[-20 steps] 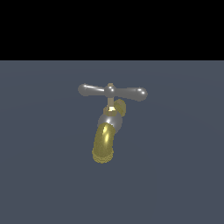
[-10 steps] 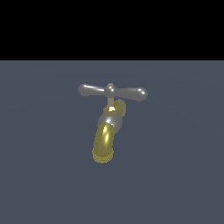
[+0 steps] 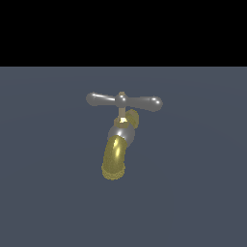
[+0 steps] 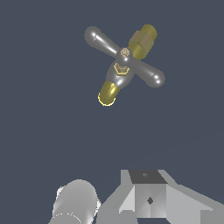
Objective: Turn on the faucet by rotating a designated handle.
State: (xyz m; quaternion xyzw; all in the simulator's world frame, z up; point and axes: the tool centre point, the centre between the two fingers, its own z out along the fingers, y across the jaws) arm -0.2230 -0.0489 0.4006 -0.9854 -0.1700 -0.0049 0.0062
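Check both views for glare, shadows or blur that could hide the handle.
Exterior view: handle sharp, bright highlights on its ends, no cast shadow, black band above. Wrist view: handle crisp, small glints, spout unevenly lit; gripper parts crop the lower edge.

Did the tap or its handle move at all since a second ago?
No. In the exterior view nothing has visibly changed: the faucet sits in the same spot, and its handle lies crosswise at the same angle. Nothing is touching it, and no arm shows in that view.

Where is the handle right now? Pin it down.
In the exterior view the handle sits centre frame, lying crosswise atop the faucet, above its gold spout; nothing touches it.
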